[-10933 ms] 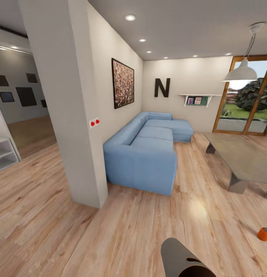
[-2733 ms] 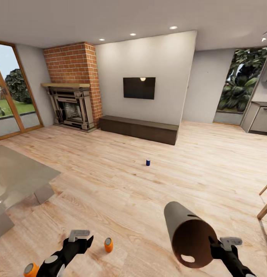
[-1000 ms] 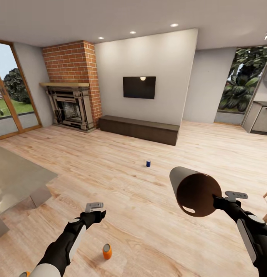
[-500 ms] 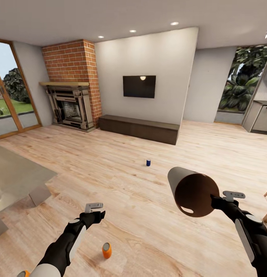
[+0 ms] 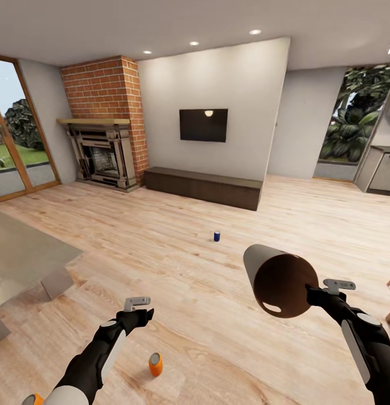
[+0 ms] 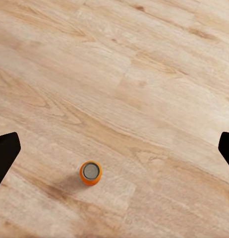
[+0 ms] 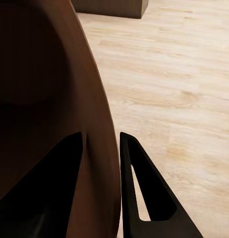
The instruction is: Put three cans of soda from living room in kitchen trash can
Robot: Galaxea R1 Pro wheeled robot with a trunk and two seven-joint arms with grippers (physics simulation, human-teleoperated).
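An orange can (image 5: 32, 400) is cut off by the frame edge.

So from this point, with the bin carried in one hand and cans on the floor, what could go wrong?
1. The trash can is held only by its rim, pinched by the right hand, and it tips sideways with its mouth toward the robot; it could slip, or spill any can dropped in.
2. The orange can stands upright on the floor below the open left hand; a slightly off descent could knock it rolling.
3. The blue can stands far off.
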